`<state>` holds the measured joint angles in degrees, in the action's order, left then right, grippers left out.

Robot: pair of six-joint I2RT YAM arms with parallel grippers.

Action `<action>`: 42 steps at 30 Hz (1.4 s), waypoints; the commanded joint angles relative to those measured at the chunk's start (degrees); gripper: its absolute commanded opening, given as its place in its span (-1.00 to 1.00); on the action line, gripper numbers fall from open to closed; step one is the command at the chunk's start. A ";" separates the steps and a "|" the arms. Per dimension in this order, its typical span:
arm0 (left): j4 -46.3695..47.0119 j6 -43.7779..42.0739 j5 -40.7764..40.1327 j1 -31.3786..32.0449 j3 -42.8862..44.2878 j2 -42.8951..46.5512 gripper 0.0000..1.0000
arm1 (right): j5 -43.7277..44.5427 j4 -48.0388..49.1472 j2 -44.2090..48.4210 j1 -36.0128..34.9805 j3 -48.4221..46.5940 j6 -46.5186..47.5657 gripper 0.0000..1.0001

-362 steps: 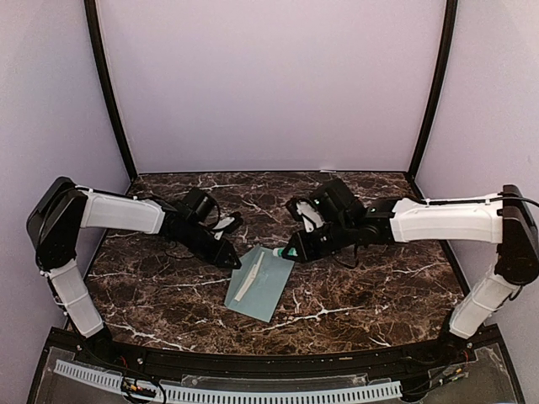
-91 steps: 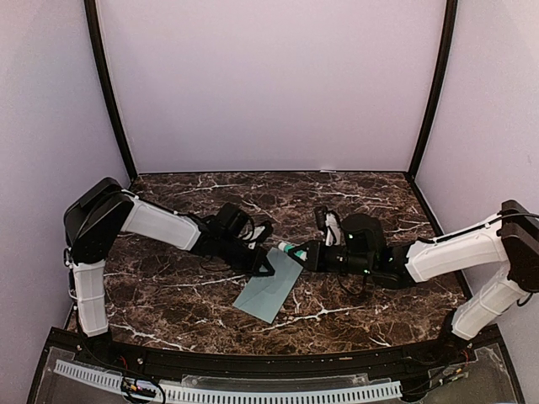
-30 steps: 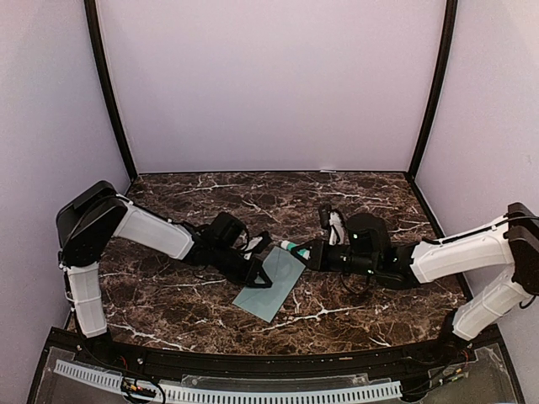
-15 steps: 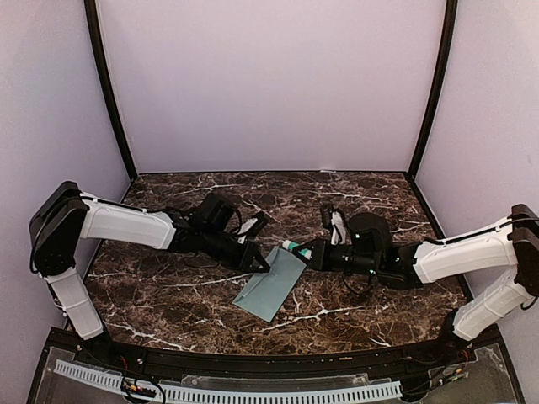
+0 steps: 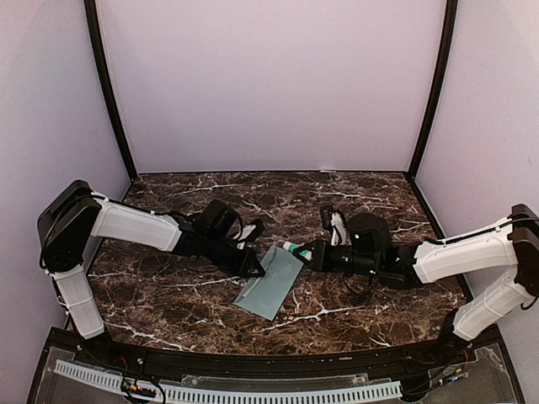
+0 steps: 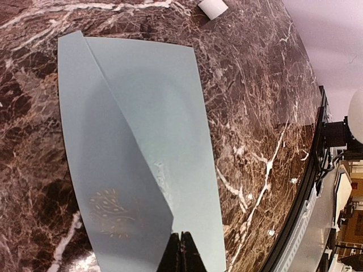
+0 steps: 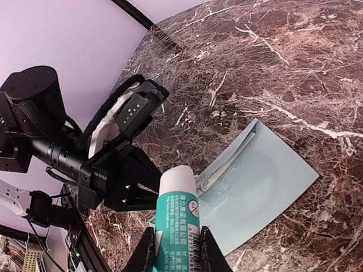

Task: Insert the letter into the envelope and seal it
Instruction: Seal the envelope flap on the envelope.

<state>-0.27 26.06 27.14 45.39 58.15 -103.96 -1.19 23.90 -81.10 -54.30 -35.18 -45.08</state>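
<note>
Soft even light, dim shadow across the envelope (image 6: 130, 147), wide-angle bending at wrist-view edges

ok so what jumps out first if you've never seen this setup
The pale teal envelope lying mid-table stands out sharply against the dark marble table. Just right of it, the right gripper holds a white-capped glue stick aimed at the envelope's far corner. The shut left gripper sits at the envelope's left edge.

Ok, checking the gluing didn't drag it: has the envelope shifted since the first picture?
Yes. The envelope has pivoted slightly: its far end swung right, away from the left frame post, while its near corner barely moved.
</note>
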 commanded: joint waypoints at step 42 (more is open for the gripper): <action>6.66 2.60 2.36 -1.41 3.13 -8.91 -0.99 | 0.72 3.55 -1.66 0.32 0.61 -0.37 -0.81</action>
<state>5.37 28.32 29.43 43.64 60.18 -112.29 -1.21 24.16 -82.30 -54.33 -35.20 -45.10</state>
